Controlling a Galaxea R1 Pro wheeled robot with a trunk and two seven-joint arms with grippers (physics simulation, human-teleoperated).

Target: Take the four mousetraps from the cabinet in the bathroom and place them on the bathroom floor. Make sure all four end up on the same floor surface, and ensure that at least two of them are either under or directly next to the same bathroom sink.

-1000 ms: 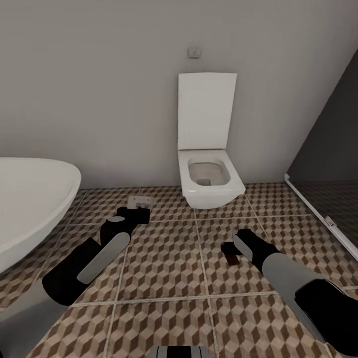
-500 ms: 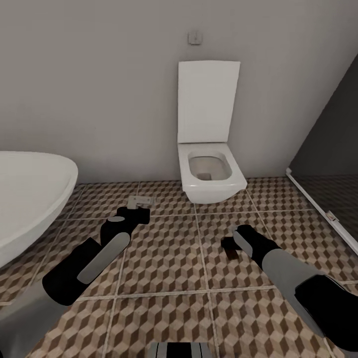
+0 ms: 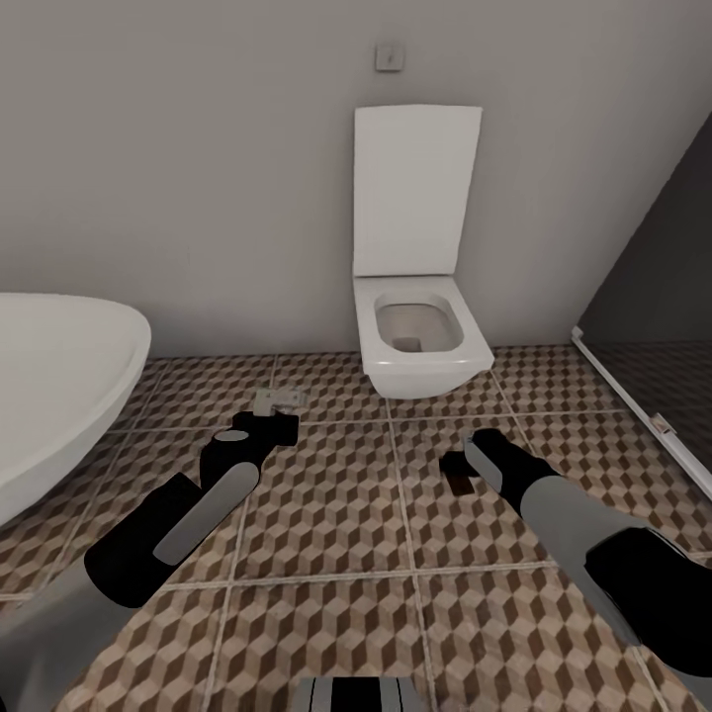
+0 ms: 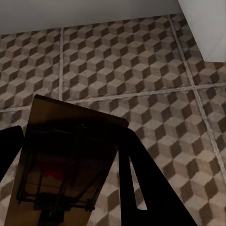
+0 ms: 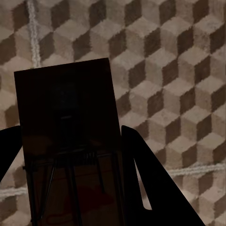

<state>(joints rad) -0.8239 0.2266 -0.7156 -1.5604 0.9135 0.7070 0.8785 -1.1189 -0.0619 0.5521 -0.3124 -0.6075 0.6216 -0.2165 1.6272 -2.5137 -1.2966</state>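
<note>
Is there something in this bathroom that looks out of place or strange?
One thing: the left gripper and right gripper each hold a mousetrap. Nothing looks spilled or broken.

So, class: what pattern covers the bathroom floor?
Brown, beige and grey cube-pattern tiles on the bathroom floor; clearest in head view.

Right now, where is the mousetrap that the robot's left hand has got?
The mousetrap sits between the left gripper's fingers, above the cube-patterned bathroom floor, between the white sink and the toilet.
</note>
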